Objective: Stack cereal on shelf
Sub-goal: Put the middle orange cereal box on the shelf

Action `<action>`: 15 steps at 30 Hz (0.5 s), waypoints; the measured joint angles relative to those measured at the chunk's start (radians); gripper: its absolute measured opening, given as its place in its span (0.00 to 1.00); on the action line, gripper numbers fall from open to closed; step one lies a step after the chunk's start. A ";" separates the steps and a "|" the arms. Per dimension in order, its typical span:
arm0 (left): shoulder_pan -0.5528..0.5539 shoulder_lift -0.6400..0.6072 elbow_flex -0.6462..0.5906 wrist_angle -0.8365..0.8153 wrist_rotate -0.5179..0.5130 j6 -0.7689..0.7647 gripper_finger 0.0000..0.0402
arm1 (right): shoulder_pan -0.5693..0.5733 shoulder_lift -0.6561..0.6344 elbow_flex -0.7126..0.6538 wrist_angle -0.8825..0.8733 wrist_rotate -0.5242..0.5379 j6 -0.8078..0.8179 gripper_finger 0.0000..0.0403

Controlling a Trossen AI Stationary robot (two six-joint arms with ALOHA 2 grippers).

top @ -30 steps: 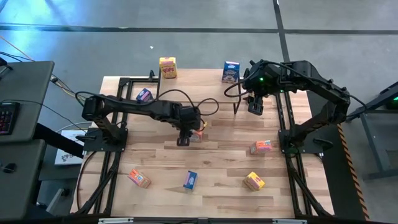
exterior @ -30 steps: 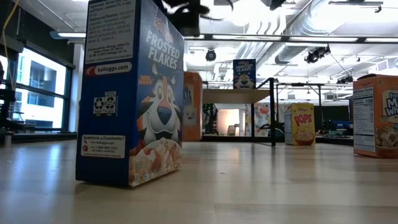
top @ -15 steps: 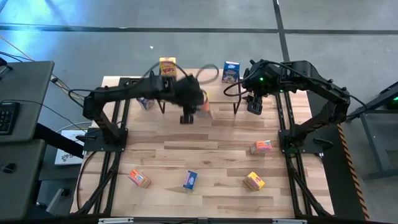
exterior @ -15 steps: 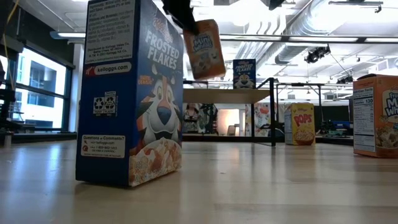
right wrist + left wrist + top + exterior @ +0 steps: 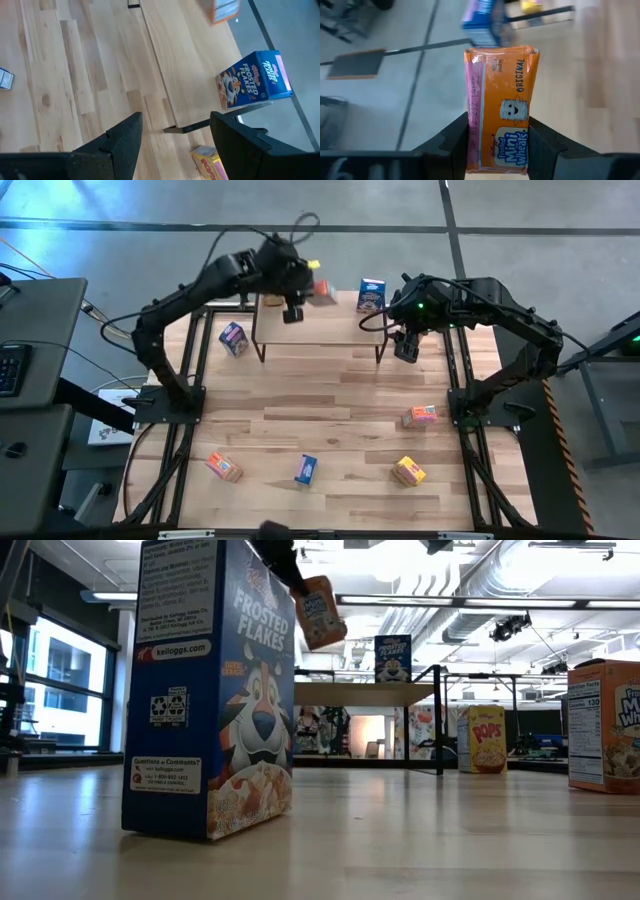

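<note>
My left gripper [image 5: 310, 297] is shut on an orange-red Mini-Wheats cereal box [image 5: 502, 107], held in the air over the far part of the shelf [image 5: 315, 327], a wood plank on black legs. A blue box [image 5: 371, 295] stands on the shelf's far right corner. My right gripper [image 5: 403, 352] hangs open by the shelf's right end, holding nothing. Other boxes rest on the table: a blue one [image 5: 232, 337] left of the shelf, and orange [image 5: 420, 415], orange [image 5: 224, 467], blue [image 5: 306, 470] and yellow [image 5: 408, 471] ones nearer. The arm hides the far-left yellow box. My left gripper pinches the orange-red box between its two fingers [image 5: 451, 145], which press on its two narrow sides at the end nearest the gripper [image 5: 497, 150]. The rest of the box sticks out beyond the fingers. It is lifted clear and hangs tilted [image 5: 320, 610] above the shelf.
In the low view a blue Frosted Flakes box [image 5: 215, 690] stands close to the camera, a yellow Pops box [image 5: 485, 752] sits beyond the shelf and an orange box [image 5: 605, 725] is at the right edge. Black frame rails [image 5: 470, 395] run along both table sides.
My left gripper, shut on the orange-red box, has risen from the table's middle and swung toward the far edge. It is now over the shelf's far side. The box has gone from the tabletop to lifted clear and tilted. The right arm has kept still.
</note>
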 joint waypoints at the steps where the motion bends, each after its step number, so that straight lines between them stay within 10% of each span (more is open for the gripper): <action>1: 0.014 0.000 0.011 0.000 0.000 0.006 0.34 | 0.000 0.000 0.000 0.000 0.000 0.007 0.56; 15: 0.096 0.005 0.147 0.007 0.054 0.061 0.34 | 0.000 0.000 0.000 0.000 -0.004 0.038 0.56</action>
